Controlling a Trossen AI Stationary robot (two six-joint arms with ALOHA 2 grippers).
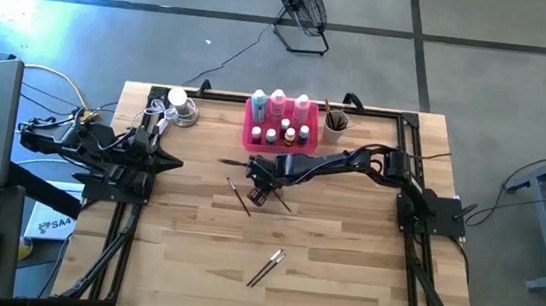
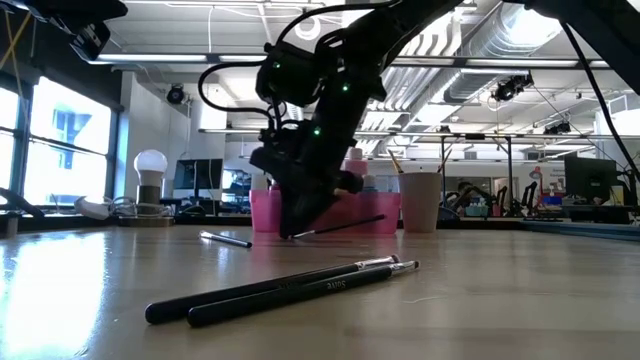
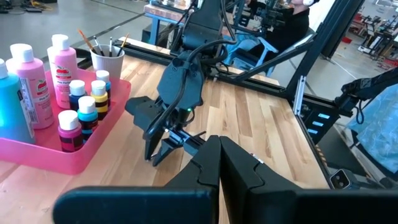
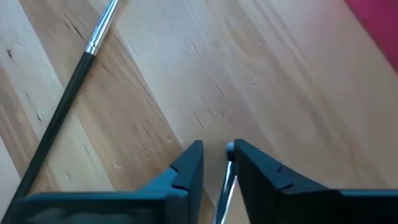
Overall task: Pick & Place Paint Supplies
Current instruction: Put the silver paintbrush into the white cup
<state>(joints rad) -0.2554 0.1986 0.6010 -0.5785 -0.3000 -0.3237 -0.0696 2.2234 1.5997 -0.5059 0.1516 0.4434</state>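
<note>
My right gripper (image 1: 257, 194) reaches down at the table's middle, just in front of the pink tray (image 1: 252, 141). Its fingers stand narrowly apart, one on each side of a thin paintbrush (image 4: 225, 180). In the low view this paintbrush (image 2: 345, 225) slants up from under the gripper (image 2: 292, 232). Another brush (image 1: 239, 195) lies flat just to the left, and two more (image 1: 265, 268) lie together nearer the front edge. The white-capped bottles (image 1: 278, 103) and the tiny bottles stand in the tray. My left gripper (image 3: 219, 146) waits shut at the left. My right gripper comes at the paintbrush from above, slanting down, near one of its ends (image 4: 229, 149). The fingers lie along it, one on each side. The brush lies close against one finger (image 4: 249, 163), with a slit of table showing before the other. Whether it touches, I cannot tell.
A beige cup (image 1: 335, 125) holding brushes stands right of the tray at the far edge. A bulb lamp and cables (image 1: 179, 106) sit at the far left corner. Bare wood stretches across the table's near half around the two brushes (image 2: 290, 288).
</note>
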